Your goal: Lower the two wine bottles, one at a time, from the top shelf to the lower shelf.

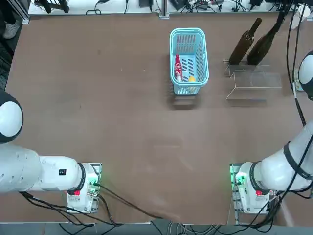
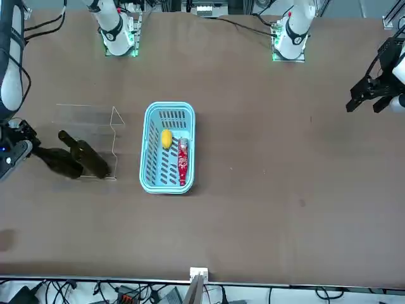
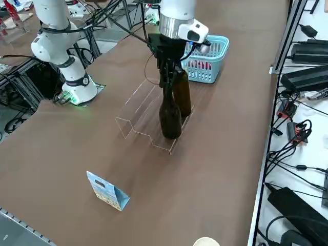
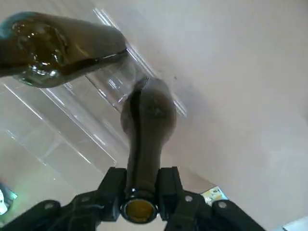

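Observation:
Two dark wine bottles stand upright side by side on the lower shelf [image 1: 235, 68] of the clear acrylic rack, the tier farther from the arm bases. My right gripper [image 4: 139, 192] is shut on the neck of the bottle [image 4: 147, 125] nearer the table's right edge, just below its mouth. In the right side view that held bottle [image 3: 170, 115] is the nearer one, under the gripper [image 3: 166, 72]. The free bottle [image 3: 183, 97] stands just behind it and reads as [image 1: 243, 44] from above. The top shelf [image 1: 254, 84] has nothing on it.
A light-blue basket [image 1: 188, 34] left of the rack holds a red bottle [image 1: 178, 67] and a small yellow item [image 2: 166, 138]. A small blue folded paper bag [image 3: 107, 190] stands near the table's right front. Cables and gear lie beyond the table's right edge.

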### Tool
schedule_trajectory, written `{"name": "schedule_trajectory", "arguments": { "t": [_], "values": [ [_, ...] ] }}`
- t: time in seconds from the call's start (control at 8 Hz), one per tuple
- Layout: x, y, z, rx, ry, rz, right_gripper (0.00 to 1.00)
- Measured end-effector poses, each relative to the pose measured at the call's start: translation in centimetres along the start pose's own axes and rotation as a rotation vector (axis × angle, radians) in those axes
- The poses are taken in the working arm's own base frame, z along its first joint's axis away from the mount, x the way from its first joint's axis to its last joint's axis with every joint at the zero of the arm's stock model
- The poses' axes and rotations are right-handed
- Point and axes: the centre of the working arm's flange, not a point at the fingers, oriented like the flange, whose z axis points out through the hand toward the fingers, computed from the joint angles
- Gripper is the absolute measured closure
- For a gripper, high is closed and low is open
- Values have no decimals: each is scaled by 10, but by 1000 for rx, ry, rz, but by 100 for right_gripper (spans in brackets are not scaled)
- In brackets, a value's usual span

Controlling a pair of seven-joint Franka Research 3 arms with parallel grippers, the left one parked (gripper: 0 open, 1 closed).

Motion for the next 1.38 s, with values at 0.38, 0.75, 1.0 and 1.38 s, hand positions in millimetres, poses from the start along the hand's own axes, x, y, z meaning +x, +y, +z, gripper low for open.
{"name": "schedule_trajectory", "arguments": {
  "t": [0.38,0.75,1.0,1.38],
  "values": [
    [-1,0,0,1,0,1,61],
    [-1,0,0,2,-1,2,59],
    [-2,0,0,4,-1,13,30],
    [-4,-6,-11,17,30,41,0]
  ]
}}
